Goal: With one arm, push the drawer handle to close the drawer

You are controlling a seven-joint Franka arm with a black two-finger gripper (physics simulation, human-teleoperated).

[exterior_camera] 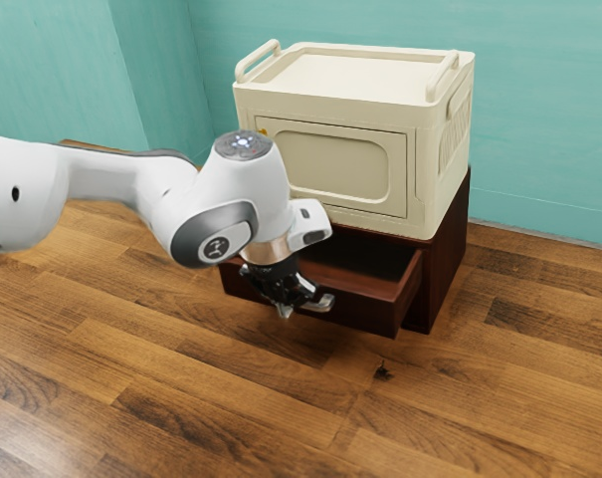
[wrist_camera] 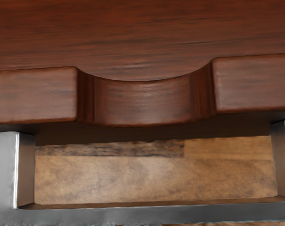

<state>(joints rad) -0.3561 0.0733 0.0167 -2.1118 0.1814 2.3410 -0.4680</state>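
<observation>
Your gripper [exterior_camera: 278,285] is beside the drawer [exterior_camera: 360,307]'s front; you cannot tell whether it's spread or drawn together. The drawer stands out from the dark cabinet [exterior_camera: 443,259], its front edge dipping in one scooped notch; its metal handle [wrist_camera: 147,214] leaves a gap before the front; wooden floor [exterior_camera: 231,398] spreads ahead. You have one drawer, one handle, one cabinet; one cream box [exterior_camera: 330,159] on top, with two raised grips.
</observation>
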